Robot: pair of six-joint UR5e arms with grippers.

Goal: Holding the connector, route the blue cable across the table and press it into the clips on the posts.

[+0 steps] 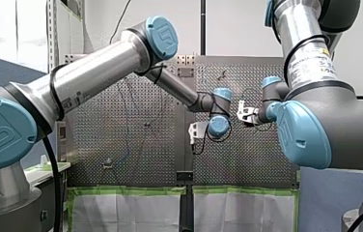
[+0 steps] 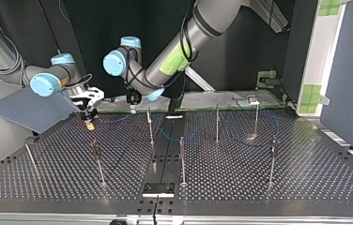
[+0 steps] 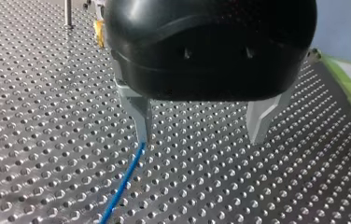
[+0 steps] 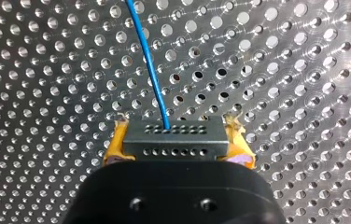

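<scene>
In the right wrist view my right gripper (image 4: 176, 133) has its yellow pads (image 4: 114, 142) shut on a dark grey connector (image 4: 173, 139). The thin blue cable (image 4: 149, 60) leaves the connector and runs ahead over the perforated table. In the top view this gripper (image 2: 89, 116) hangs low over the plate at the back left. My left gripper (image 3: 201, 140) stands open just above the plate, metal fingers (image 3: 138, 114) wide apart. The blue cable (image 3: 122, 182) lies on the plate by one fingertip, outside the gap. Thin posts (image 2: 150, 126) stand across the table, with the cable (image 2: 165, 135) looping loosely among them.
More posts (image 2: 272, 159) rise at the top view's right and another (image 2: 97, 161) nearer the front left. A dark block (image 2: 158, 189) sits at the front edge. Green tape (image 2: 313, 93) marks the right border. Both forearms reach in above the table's back.
</scene>
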